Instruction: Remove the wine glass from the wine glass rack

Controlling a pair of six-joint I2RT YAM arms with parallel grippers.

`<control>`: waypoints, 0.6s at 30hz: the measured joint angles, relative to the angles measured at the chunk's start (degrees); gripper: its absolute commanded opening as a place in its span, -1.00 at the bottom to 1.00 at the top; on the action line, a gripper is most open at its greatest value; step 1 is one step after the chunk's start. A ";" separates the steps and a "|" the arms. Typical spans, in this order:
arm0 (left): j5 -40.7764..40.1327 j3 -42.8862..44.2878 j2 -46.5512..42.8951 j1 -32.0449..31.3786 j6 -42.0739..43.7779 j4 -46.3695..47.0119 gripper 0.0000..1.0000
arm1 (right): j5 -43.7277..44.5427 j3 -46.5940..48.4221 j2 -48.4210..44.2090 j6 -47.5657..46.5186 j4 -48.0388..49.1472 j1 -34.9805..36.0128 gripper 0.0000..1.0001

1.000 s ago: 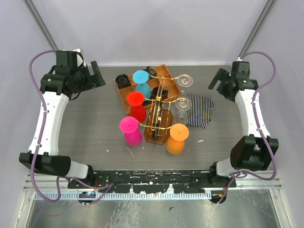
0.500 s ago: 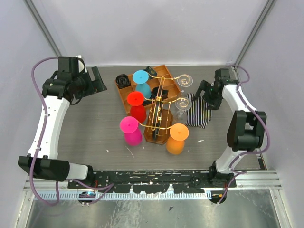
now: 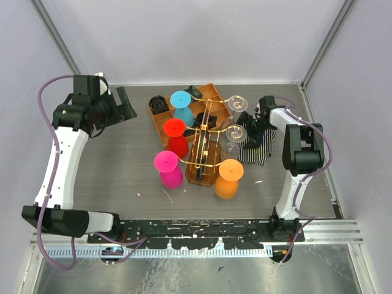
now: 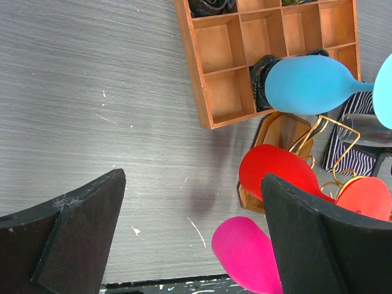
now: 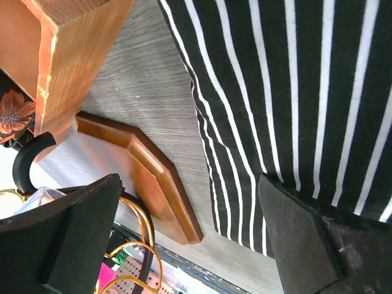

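Nearest your arm bases, the orange wine glass (image 3: 229, 177) and the pink wine glass (image 3: 167, 168) hang bowl-down at the near right and near left of the wine glass rack (image 3: 202, 160), whose brown wooden base sits mid-table (image 3: 116, 165). All the glasses you can see are on the rack's gold hook arms, feet uppermost. A little farther in, the red wine glass (image 3: 176, 136) hangs on the left side and the near clear wine glass (image 3: 234, 136) on the right. Just to the right of that clear glass lies the striped cloth (image 3: 262, 146), flat on the table beside the rack. Your right gripper (image 3: 250, 127) is low over the cloth's inner edge, close to the near clear glass. Its wrist view shows the fingers (image 5: 73, 233) spread wide with nothing between them but cloth, bare table and a corner of the rack's base, so it holds nothing. Whether it touches the glass you cannot tell. Farther back, the blue wine glass (image 3: 182, 105) hangs over the wooden tray (image 3: 211, 92), and the far clear wine glass (image 3: 237, 105) hangs off the rack's right rear. Your left gripper (image 3: 124, 103) hovers at the far left, well apart from the rack, its fingers (image 4: 79, 226) wide apart and empty.
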 measured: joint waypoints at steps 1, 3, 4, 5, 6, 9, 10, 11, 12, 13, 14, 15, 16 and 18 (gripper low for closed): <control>-0.09 0.00 0.00 0.00 0.00 -0.02 0.97 | 0.44 0.52 0.33 0.17 -0.61 -0.15 1.00; -0.20 0.00 0.00 0.00 0.13 -0.09 0.97 | 1.95 0.94 0.48 0.35 -1.36 -0.61 1.00; -0.35 0.00 -0.02 0.00 0.20 -0.17 0.98 | 2.99 1.01 0.42 0.39 -1.75 -1.25 1.00; -0.55 0.00 -0.04 0.00 0.31 -0.37 0.97 | 4.26 1.03 0.20 0.48 -2.21 -2.49 1.00; -0.76 0.00 -0.07 0.00 0.44 -0.48 0.97 | 5.46 0.98 -0.04 0.50 -2.58 -3.69 1.00; -1.22 0.00 -0.15 0.00 0.61 -0.59 0.97 | 12.33 0.85 -1.20 0.02 -3.63 -9.77 1.00; -1.22 0.00 -0.15 0.00 0.61 -0.57 0.97 | 14.97 0.85 -1.49 -0.31 -3.89 -11.89 1.00; -1.22 0.00 -0.15 0.00 0.61 -0.57 0.98 | 16.98 0.85 -1.68 -0.66 -4.09 -13.51 1.00; -1.20 0.00 -0.15 0.00 0.61 -0.57 0.97 | 19.54 0.85 -1.86 -1.09 -4.33 -15.13 1.00; -1.20 0.00 -0.15 0.00 0.59 -0.57 0.98 | 22.12 0.85 -1.97 -1.53 -4.59 -16.61 1.00; -1.18 -0.04 -0.15 0.00 0.59 -0.50 0.97 | 24.55 0.87 -2.01 -2.05 -4.79 -17.77 1.00; -1.18 -0.22 -0.15 0.00 0.59 -0.24 0.97 | 26.62 0.87 -2.12 -2.60 -4.94 -18.67 1.00; -1.16 -0.50 -0.15 0.00 0.61 0.02 0.97 | 28.22 0.87 -2.23 -3.04 -5.05 -19.19 1.00; -1.14 -1.11 0.15 0.00 0.61 0.92 0.97 | 30.21 0.87 -2.95 -3.67 -5.27 -19.17 1.00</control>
